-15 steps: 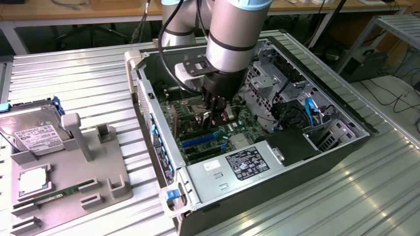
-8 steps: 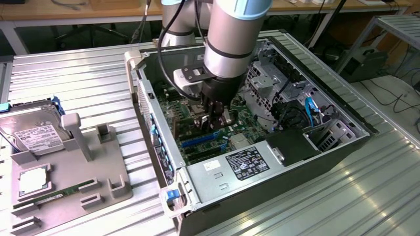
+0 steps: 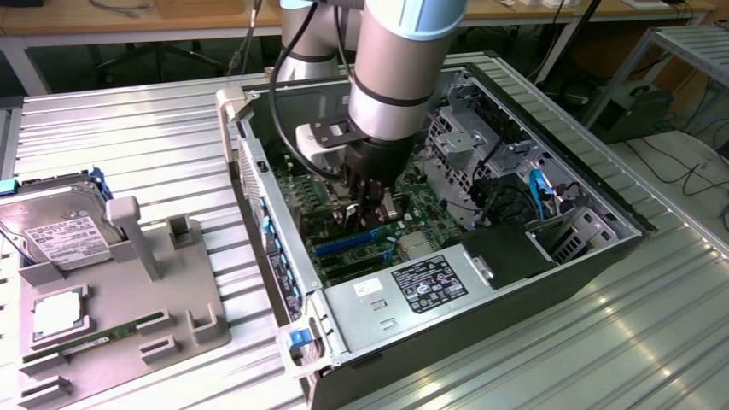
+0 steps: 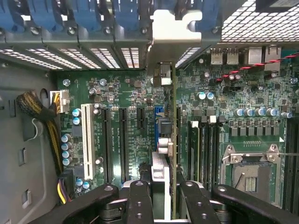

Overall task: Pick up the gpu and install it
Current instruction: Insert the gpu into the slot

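Observation:
The gpu (image 4: pixel 174 135) stands edge-on between my fingers, a thin green board with its silver end bracket (image 4: pixel 175 32) up against the case's rear slot openings. My gripper (image 4: pixel 161 189) is shut on it, one black finger (image 4: pixel 138 198) on each side. The card lies along the motherboard (image 4: pixel 131 93) over a blue slot (image 4: pixel 159 114); whether it sits in the slot I cannot tell. In the exterior view my gripper (image 3: pixel 370 192) reaches down inside the open PC case (image 3: pixel 592 256), with the gpu (image 3: pixel 385 211) just below the fingers.
Black expansion slots (image 4: pixel 124 144) and a white slot (image 4: pixel 87 140) lie beside the card, and the CPU socket (image 4: pixel 250 168) on its other side. A grey fixture (image 3: pixel 148 290) at the exterior view's left holds a hard drive (image 3: pixel 63 235) and a memory stick (image 3: pixel 102 337). The power supply (image 3: pixel 422 286) fills the case's near corner.

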Tool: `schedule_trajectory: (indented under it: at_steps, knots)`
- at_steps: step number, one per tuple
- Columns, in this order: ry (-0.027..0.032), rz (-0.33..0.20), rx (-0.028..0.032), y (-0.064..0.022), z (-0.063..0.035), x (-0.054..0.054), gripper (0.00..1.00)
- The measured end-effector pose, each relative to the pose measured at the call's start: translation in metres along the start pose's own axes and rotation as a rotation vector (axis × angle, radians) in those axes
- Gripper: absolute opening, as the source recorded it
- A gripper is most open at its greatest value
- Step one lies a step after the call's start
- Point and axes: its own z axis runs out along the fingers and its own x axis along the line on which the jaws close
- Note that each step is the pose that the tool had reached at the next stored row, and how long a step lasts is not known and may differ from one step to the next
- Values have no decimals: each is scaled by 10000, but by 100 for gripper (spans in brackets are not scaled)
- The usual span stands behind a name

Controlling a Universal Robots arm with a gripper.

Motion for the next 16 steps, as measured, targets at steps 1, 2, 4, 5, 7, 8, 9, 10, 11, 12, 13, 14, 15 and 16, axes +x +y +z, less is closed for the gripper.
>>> schedule_trajectory:
  at_steps: [1, 2, 4, 5, 7, 8, 9, 10, 11, 12, 13, 14, 15, 16]
  knots:
    - [0, 1, 0, 0, 3, 7, 28]
    - [-2, 1, 1, 1, 7, 10, 28]
    - [0, 3, 1, 1, 8, 11, 28]
    - [0, 0, 0, 0, 11, 12, 28]
    - [0, 0, 0, 0, 11, 12, 28]
    - [-2, 1, 1, 0, 12, 12, 28]
    - [-3, 0, 1, 1, 14, 12, 28]
    - [-4, 0, 1, 1, 15, 12, 28]
    - [-4, 0, 0, 2, 17, 12, 28]
    - [-4, 0, 0, 2, 19, 12, 28]
    - [-6, 0, 1, 2, 23, 12, 28]
    - [-9, 1, 1, 3, 28, 13, 28]
    - [-15, 0, 0, 3, 32, 13, 28]
    - [-21, 1, 0, 4, 37, 13, 28]
